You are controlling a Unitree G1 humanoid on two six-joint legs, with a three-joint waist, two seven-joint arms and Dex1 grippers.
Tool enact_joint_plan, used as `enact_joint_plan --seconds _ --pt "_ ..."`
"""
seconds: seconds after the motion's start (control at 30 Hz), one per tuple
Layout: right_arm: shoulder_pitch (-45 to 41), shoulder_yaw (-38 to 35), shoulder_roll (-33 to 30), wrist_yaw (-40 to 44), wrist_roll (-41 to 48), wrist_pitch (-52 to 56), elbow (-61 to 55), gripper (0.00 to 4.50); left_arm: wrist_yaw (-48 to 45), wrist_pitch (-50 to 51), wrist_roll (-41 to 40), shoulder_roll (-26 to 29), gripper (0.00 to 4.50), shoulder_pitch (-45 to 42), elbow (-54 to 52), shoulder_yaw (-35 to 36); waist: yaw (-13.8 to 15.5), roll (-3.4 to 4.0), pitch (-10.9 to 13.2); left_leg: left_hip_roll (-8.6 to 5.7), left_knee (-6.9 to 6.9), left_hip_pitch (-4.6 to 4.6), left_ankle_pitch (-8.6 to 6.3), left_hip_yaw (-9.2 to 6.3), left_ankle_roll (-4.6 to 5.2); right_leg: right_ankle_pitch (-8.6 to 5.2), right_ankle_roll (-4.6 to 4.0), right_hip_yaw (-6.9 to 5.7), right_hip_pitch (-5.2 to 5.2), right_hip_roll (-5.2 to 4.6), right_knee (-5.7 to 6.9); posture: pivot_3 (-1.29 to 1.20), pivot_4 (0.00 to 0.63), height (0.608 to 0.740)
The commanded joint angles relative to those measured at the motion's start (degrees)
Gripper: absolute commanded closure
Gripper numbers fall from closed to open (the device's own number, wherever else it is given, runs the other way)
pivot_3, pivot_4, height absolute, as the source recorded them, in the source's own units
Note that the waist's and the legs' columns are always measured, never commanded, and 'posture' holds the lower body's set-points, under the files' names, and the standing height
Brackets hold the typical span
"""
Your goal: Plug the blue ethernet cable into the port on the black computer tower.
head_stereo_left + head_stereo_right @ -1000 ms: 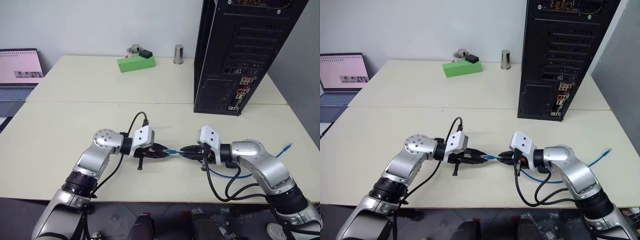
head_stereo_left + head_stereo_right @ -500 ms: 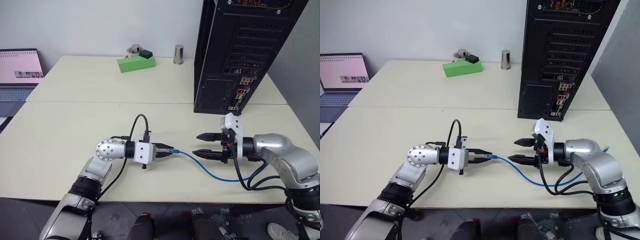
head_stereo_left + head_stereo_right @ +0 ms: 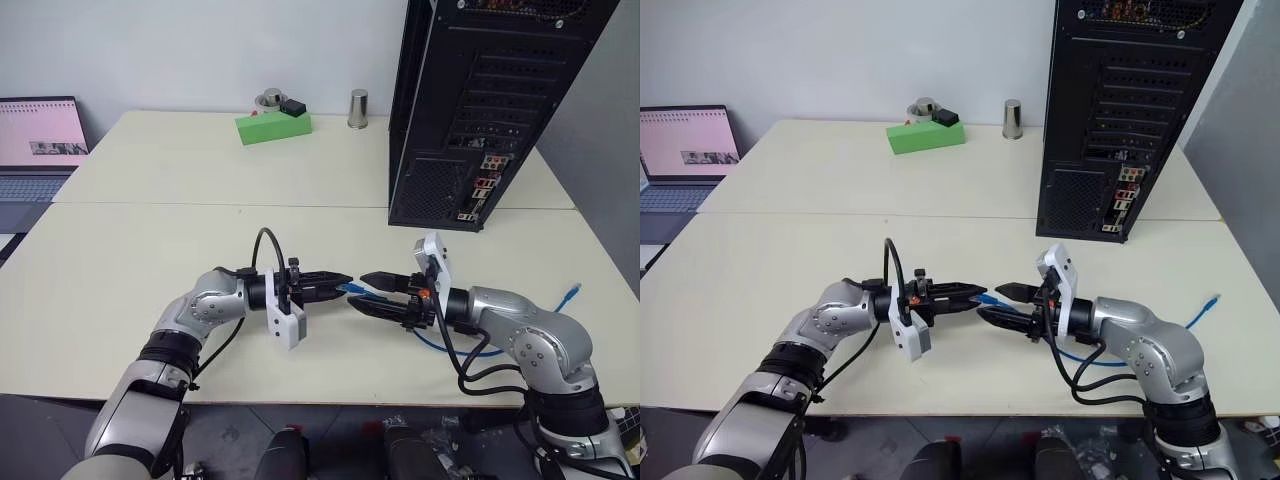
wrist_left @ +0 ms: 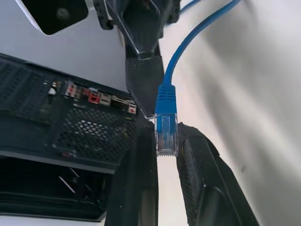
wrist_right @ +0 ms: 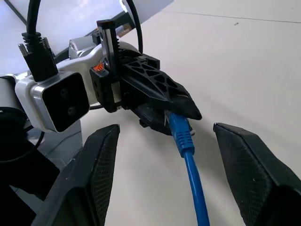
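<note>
The left gripper pinches the plug end of the blue ethernet cable. Facing it, the right gripper spreads wide, straddling the cord without touching. Beyond them stands the black computer tower; farther left sits a green box.

Hidden and cut-off parts, cable handover point

Plug of the blue ethernet cable sits partly covered between the left gripper fingers; its latch side is unseen. Beyond the right gripper, the cable runs behind that arm. The black computer tower is cropped at top; its port labels are too small to read.
</note>
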Motion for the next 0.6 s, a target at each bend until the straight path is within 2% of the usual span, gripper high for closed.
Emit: enact_joint_plan --seconds 0.03,0.23,0.33,0.5,0.53,0.6 --pt "-1.0 -0.3 -0.1 0.0 1.8 0.1 -0.7 1.12 4.0 -1.1 1.9 0.9 4.19 -1.4 0.2 -0.1 0.0 0.00 0.0 0.00 0.00 0.00 0.00 0.00 0.00 0.00 0.00 0.00 0.00 0.00 0.00 0.00 0.150 0.740" --pt "-1.9 -0.5 0.3 -0.4 2.1 0.3 0.4 2.16 7.8 -1.1 4.0 1.5 4.19 -1.3 -0.7 -0.9 0.0 0.00 0.0 0.00 0.00 0.00 0.00 0.00 0.00 0.00 0.00 0.00 0.00 0.00 0.01 0.00 0.150 0.740" --pt "-2.4 -0.5 0.3 -0.6 2.4 0.4 0.9 2.86 9.2 -0.7 4.6 1.7 4.19 -1.4 -0.9 -1.3 0.0 0.00 0.0 0.00 0.00 0.00 0.00 0.00 0.00 0.00 0.00 0.00 0.00 0.00 0.01 0.00 0.150 0.740" --pt "-2.9 -0.2 0.1 -0.7 2.4 0.2 1.5 3.78 11.0 -0.7 5.4 2.0 4.19 -1.5 -1.7 -1.9 0.0 0.00 0.0 0.00 0.00 0.00 0.00 0.00 0.00 0.00 0.00 0.00 0.00 0.00 0.01 0.00 0.150 0.740" --pt "-2.9 -0.1 0.1 -0.7 2.4 0.2 1.6 4.16 11.4 -0.6 5.4 2.0 4.19 -1.4 -1.9 -2.1 0.0 0.00 0.0 0.00 0.00 0.00 0.00 0.00 0.00 0.00 0.00 0.00 0.00 0.00 0.01 0.00 0.150 0.740" --pt "-3.1 0.1 -0.1 -0.6 2.3 0.2 1.8 4.50 12.1 -0.6 5.6 2.1 4.19 -1.4 -2.2 -2.3 -0.1 0.00 0.0 0.00 0.00 0.00 0.00 0.00 0.00 0.00 0.00 0.00 0.00 0.00 0.01 0.00 0.150 0.740"
